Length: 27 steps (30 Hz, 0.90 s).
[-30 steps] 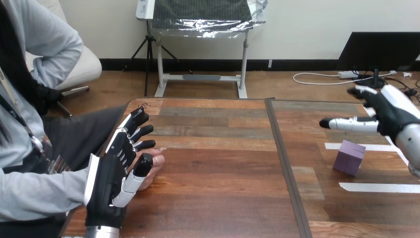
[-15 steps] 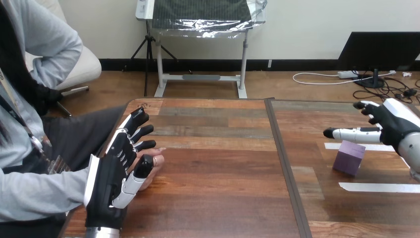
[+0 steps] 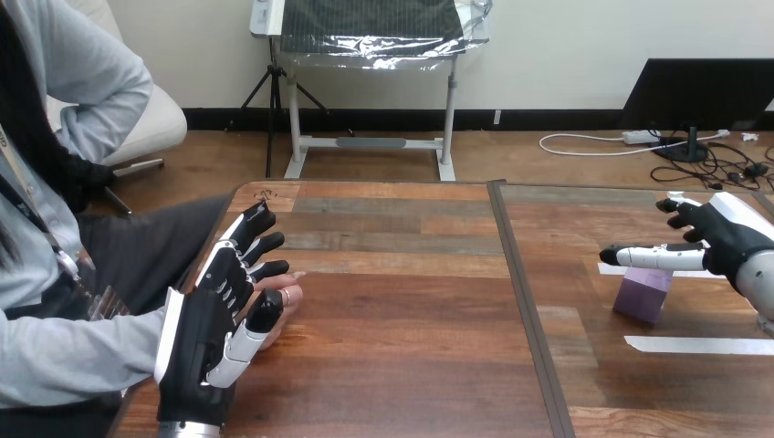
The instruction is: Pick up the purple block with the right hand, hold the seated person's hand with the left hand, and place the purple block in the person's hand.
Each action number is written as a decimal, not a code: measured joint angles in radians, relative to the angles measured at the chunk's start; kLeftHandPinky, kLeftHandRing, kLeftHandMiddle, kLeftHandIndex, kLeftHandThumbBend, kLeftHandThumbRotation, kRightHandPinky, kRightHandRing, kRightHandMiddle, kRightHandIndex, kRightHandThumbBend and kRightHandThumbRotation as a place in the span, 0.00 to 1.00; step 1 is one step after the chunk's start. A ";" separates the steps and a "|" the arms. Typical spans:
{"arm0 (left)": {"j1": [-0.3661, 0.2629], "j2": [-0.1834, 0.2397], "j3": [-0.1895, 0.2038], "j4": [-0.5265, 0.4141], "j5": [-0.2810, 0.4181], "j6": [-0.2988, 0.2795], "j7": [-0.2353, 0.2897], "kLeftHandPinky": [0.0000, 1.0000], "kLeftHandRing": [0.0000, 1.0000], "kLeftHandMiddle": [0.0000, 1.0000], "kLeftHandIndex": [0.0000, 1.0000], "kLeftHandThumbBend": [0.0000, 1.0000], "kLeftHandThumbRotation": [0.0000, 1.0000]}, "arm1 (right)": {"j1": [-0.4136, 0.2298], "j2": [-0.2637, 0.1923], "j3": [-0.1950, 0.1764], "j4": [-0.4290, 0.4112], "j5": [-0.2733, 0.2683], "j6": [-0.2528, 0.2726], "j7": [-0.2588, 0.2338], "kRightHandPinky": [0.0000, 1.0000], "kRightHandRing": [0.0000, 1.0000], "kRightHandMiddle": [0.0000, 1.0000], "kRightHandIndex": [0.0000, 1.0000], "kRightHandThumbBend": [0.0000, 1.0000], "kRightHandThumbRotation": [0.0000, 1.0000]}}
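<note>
Here's the view from the robot's head, facing forward and down across the bench (image 3: 402,310), near enough that the bench's near edge falls below the bottom. The left robot hand (image 3: 203,333) sits close at the near left. The right robot hand (image 3: 726,239) reaches in from the right edge, farther out.

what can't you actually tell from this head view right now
- Head view: the person's hand is mostly hidden behind the back of the left hand. Whether the two touch cannot be seen.
- Head view: the purple block has its top far edge covered by the right hand, which reaches across it. Touching or just above, cannot tell.
- Head view: the right forearm is cut off by the right edge.
</note>
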 measured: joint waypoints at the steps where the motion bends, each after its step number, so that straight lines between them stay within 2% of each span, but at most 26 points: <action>1: 0.000 0.000 0.000 0.000 -0.003 0.000 -0.004 0.74 0.84 0.88 0.87 1.00 0.81 | 0.000 0.000 0.000 0.000 0.000 0.001 0.000 0.60 0.78 0.76 0.94 1.00 0.56; 2: 0.000 -0.001 0.000 0.000 -0.005 0.000 -0.008 0.74 0.84 0.88 0.87 1.00 0.81 | 0.000 0.000 0.000 0.000 0.000 0.001 0.001 0.58 0.77 0.75 0.94 1.00 0.56; 4: 0.000 -0.001 0.000 0.000 -0.009 0.000 -0.017 0.74 0.84 0.88 0.87 1.00 0.81 | 0.000 0.000 0.001 0.000 0.000 0.003 0.002 0.47 0.65 0.66 0.94 1.00 0.56; 11: 0.000 -0.002 0.000 -0.002 -0.032 0.000 -0.054 0.75 0.84 0.88 0.87 1.00 0.81 | 0.001 0.001 0.009 0.000 -0.003 0.004 0.005 0.29 0.40 0.43 0.94 1.00 0.54; 14: 0.000 -0.004 0.000 -0.002 -0.043 -0.001 -0.066 0.74 0.83 0.87 0.87 1.00 0.80 | 0.001 0.001 0.009 0.000 -0.002 0.007 0.009 0.32 0.47 0.52 0.94 1.00 0.54; 17: 0.001 -0.006 0.002 -0.002 -0.047 -0.005 -0.072 0.74 0.83 0.87 0.86 1.00 0.80 | 0.002 0.002 0.012 0.000 -0.003 0.010 0.012 0.34 0.49 0.50 0.94 1.00 0.55; 20: 0.001 -0.009 0.003 -0.003 -0.047 -0.010 -0.074 0.74 0.83 0.87 0.86 1.00 0.81 | 0.002 0.002 0.013 0.000 -0.003 0.011 0.012 0.33 0.46 0.47 0.94 1.00 0.56; 27: 0.002 -0.015 0.004 -0.004 -0.047 -0.017 -0.076 0.74 0.83 0.87 0.86 1.00 0.81 | 0.002 0.004 0.019 0.000 -0.006 0.019 0.013 0.23 0.30 0.36 0.94 1.00 0.56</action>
